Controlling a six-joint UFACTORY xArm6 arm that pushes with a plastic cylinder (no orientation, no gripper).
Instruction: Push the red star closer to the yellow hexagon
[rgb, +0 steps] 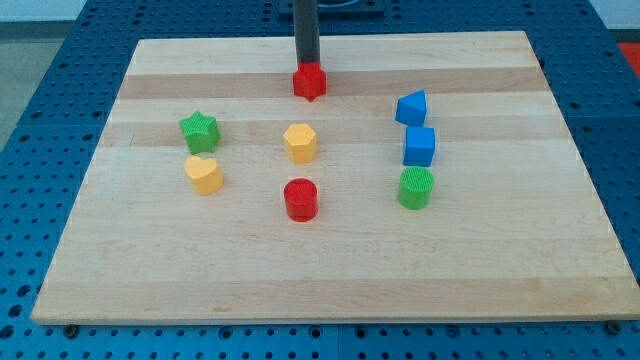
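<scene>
The red star (310, 82) lies near the view's top centre of the wooden board. My tip (306, 66) stands right at the star's top edge, touching or nearly touching it. The yellow hexagon (300, 143) lies below the star, about a block's width of bare board between them. The rod rises out of the view's top.
A green star (199, 131) and a yellow heart (204, 174) lie at the view's left. A red cylinder (300, 199) lies below the hexagon. At the right are two blue blocks (411, 107) (419, 146) and a green cylinder (415, 188).
</scene>
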